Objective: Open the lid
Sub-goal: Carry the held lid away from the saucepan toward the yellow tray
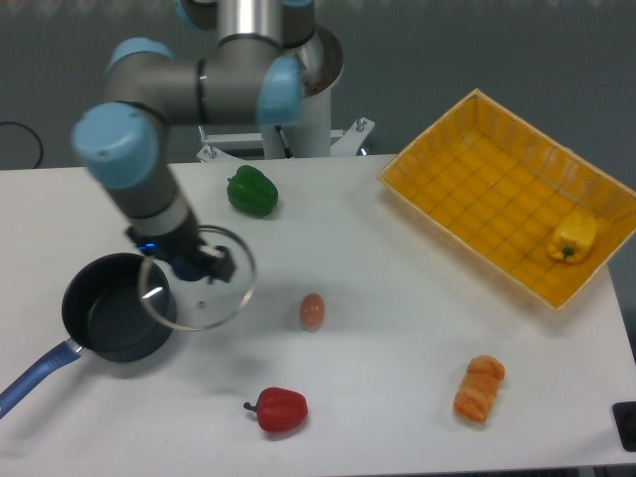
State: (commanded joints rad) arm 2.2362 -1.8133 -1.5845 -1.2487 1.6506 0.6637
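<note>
Since the lid [197,278] hangs in the air clear of the pan [117,320], up and to the pan's right with only its left edge overlapping the pan's rim, the opening looks mostly done; what remains, I judge, is setting it down on the table [397,338] beside the pan. The gripper [189,263] grasps the lid at its centre, fingers clenched there. The lid is a clear glass disc with a thin metal rim, tilted slightly, a small hole showing.
</note>
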